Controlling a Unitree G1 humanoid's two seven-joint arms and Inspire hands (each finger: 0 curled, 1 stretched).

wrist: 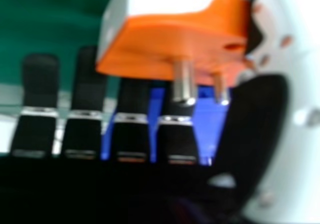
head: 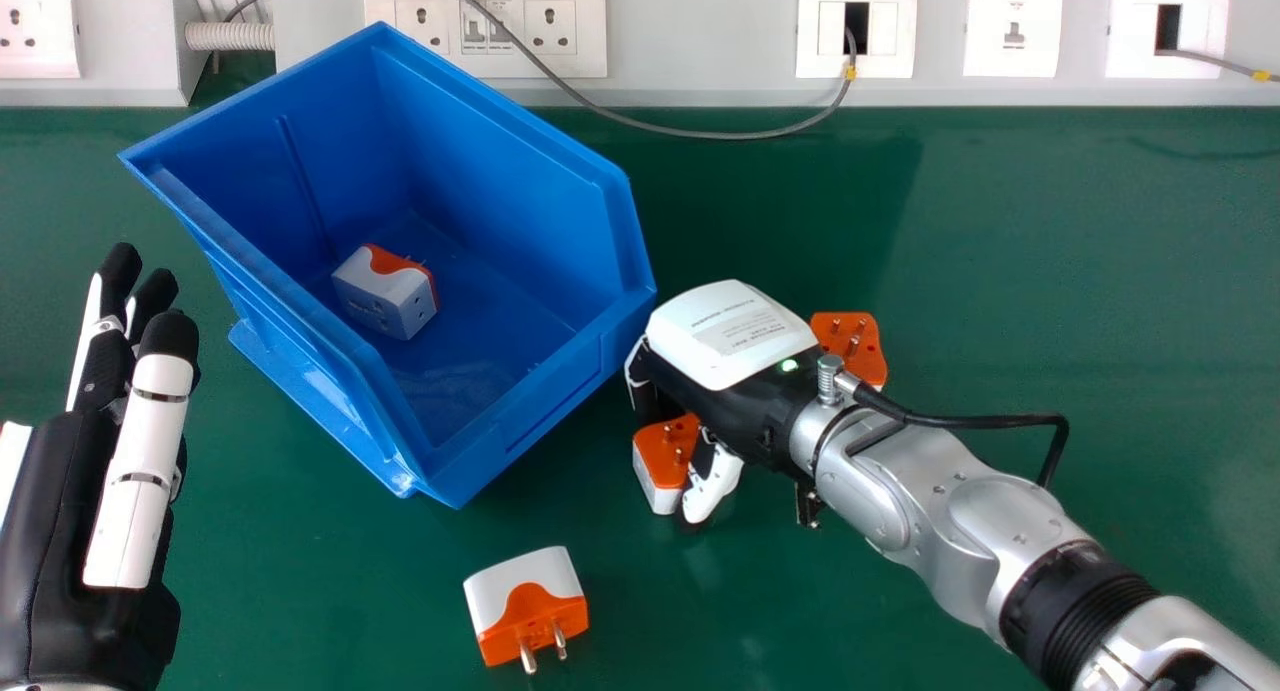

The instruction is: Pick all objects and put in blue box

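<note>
- Straight to the right robot hand, just right of the blue box, back turned up and fingers bent down round 1 adapter.
- Holding that adapter between fingers and thumb, orange side and metal pins up in the head view; impossible to tell whether clear of the tabletop or touching it.
- Up close in the right hand view: adapter right beside the thumb, in front of part of the fingers, with blue showing through the gaps behind.
- Into the blue box next, with 1 boxed adapter lying on its floor, white body towards the robot and orange side away.
- Out on the tabletop, 2 more to spot!
- First, the near adapter, close to the view's bottom edge, well apart from both hands, with 2 pins pointing back towards the robot.
- Then the far adapter, just beyond the right robot hand and partly hidden by it, orange face and pins showing.
- Across to the view's left edge for the left robot hand, wide open, fingers straight and pointing away from the robot, holding nothing.
- Along the back, white sockets on a grey panel, with a grey cable drooping in front.
</note>
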